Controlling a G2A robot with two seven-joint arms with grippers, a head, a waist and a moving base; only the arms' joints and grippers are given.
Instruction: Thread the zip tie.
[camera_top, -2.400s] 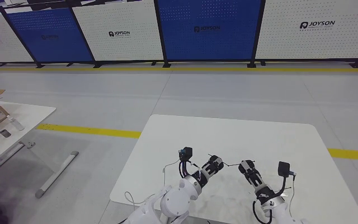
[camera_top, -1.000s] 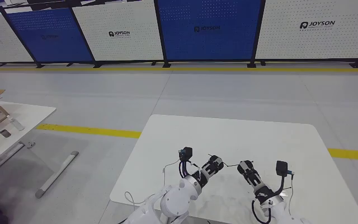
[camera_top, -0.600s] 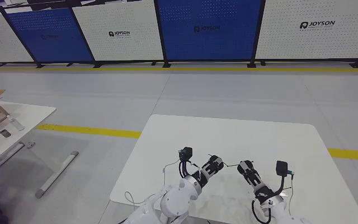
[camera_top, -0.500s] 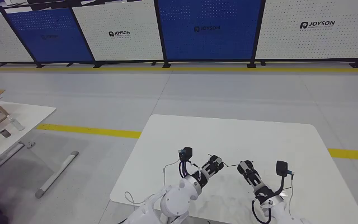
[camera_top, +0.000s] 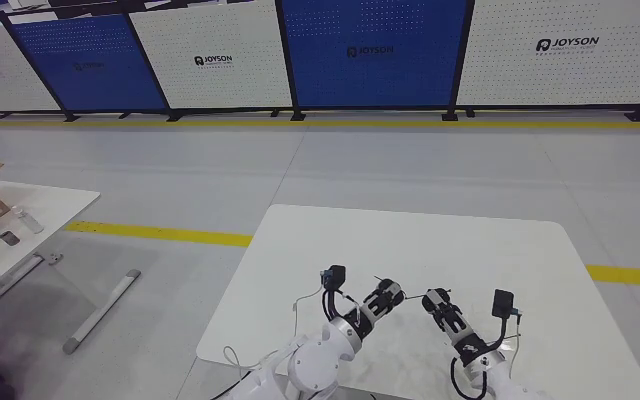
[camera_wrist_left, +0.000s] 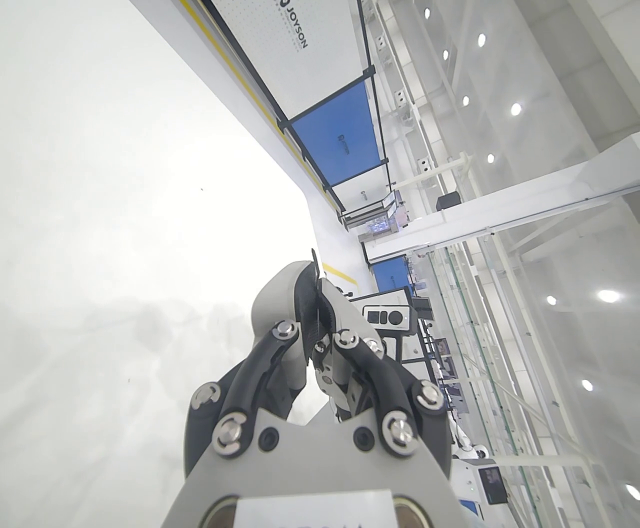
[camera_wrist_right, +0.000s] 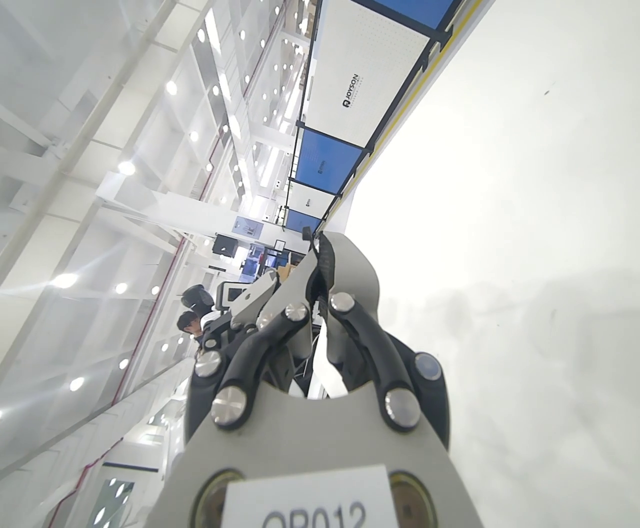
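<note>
Left gripper (camera_wrist_left: 316, 287): closed, pinching one end of the zip tie (camera_wrist_left: 315, 257); lower centre of the top view.
Right gripper (camera_wrist_right: 320, 247): closed on the tie's other end, near the left gripper.
Zip tie: stretched between both grippers over the table's (camera_top: 400, 235) near part.

Pincers closer together
The left pincer (camera_top: 396, 289) and right pincer (camera_top: 429, 295) have edged toward each other, shortening the span of thin black plastic zip tie (camera_wrist_left: 317, 280) between them.
</note>
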